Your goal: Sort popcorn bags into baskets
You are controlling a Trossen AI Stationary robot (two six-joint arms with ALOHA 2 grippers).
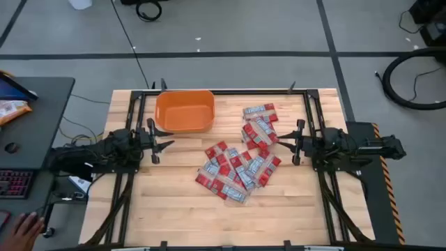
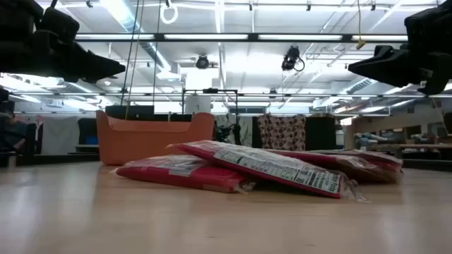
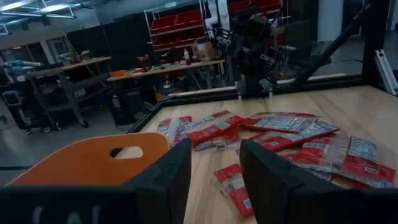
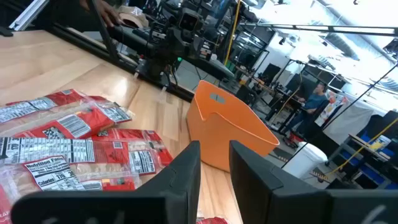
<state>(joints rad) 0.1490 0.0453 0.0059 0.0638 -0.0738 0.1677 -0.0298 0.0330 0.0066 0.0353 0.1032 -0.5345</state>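
Note:
Several red popcorn bags with white and grey print lie flat in two loose heaps on the wooden table, a larger heap at mid-table and a smaller one toward the far right. The orange basket stands on its base near the far edge, left of centre, with nothing showing inside it. My left gripper hangs open above the table just near of the basket, holding nothing. My right gripper hangs open right of the smaller heap, also holding nothing. The low view shows both grippers well above the bags.
A black metal frame runs round the table's far and side edges. Bare wood lies along the near edge and between basket and bags. A grey desk with a keyboard stands left of the table; a person's hand shows beside it.

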